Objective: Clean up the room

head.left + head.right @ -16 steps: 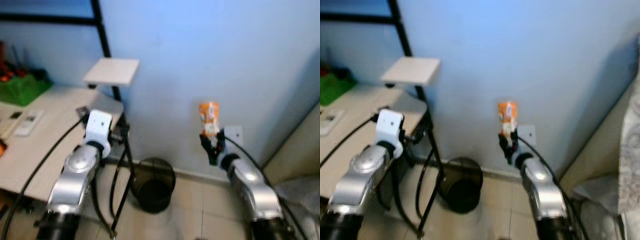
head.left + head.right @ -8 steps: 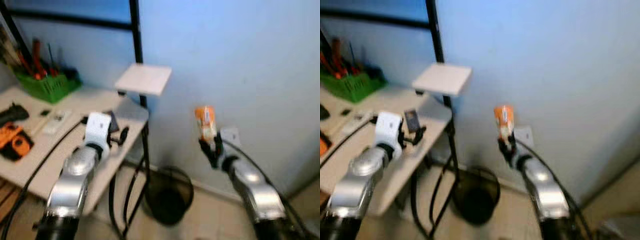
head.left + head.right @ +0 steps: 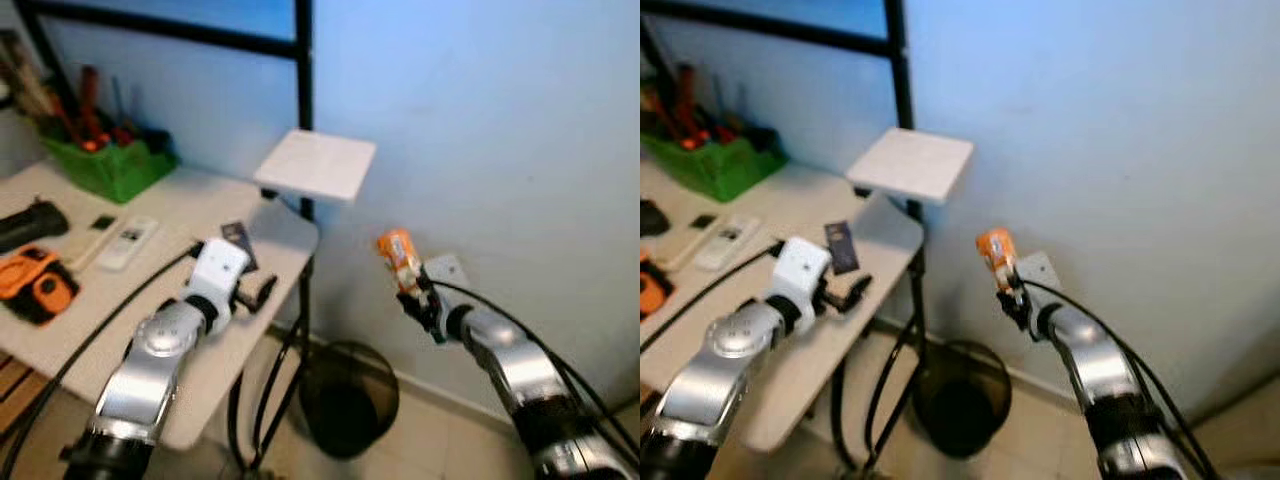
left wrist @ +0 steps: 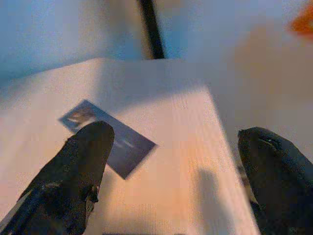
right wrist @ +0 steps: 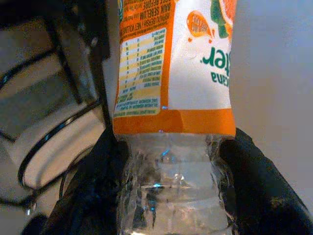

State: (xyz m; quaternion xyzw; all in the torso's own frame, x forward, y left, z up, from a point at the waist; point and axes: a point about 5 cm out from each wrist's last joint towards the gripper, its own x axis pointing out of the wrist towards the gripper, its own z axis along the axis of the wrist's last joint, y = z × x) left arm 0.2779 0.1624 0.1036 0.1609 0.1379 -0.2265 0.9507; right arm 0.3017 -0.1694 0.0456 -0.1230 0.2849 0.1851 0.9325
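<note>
Right jaws: pressed onto the clear lower part of an orange-labelled plastic bottle [image 5: 172, 122], one black finger on each side of it.
Right gripper [image 3: 420, 303]: right of centre in the left eye view, raised in front of the pale blue wall [image 3: 480, 130], with the bottle sticking up and leaning toward the upper left.
Left jaws: spread wide and empty, both fingers apart in the left wrist view.
Left gripper [image 3: 262, 293]: left of centre, hovering over the near right corner of the white table [image 3: 180, 205], close to a small dark card [image 4: 110, 138] lying flat on it.
Task's thing: the bottle, held in the air; the black wire bin [image 3: 348, 403] stands on the floor at lower centre, below and a little to the left of it.
Risk: the bottle looks crumpled and thin, so I judge the grip could slip or the bottle could tilt out; let go from here it would likely miss the bin and hit the floor.
In the way: the black rack post [image 3: 304, 95] and the table's legs stand just left of the bin, so the arm has little room on that side.
Around: a white square plate [image 3: 316, 163] on the rack at upper centre; a green basket [image 3: 108, 168] of tools at upper left; a white remote [image 3: 127, 242]; an orange and black tool [image 3: 38, 287] at the left edge, somewhat blurred.
</note>
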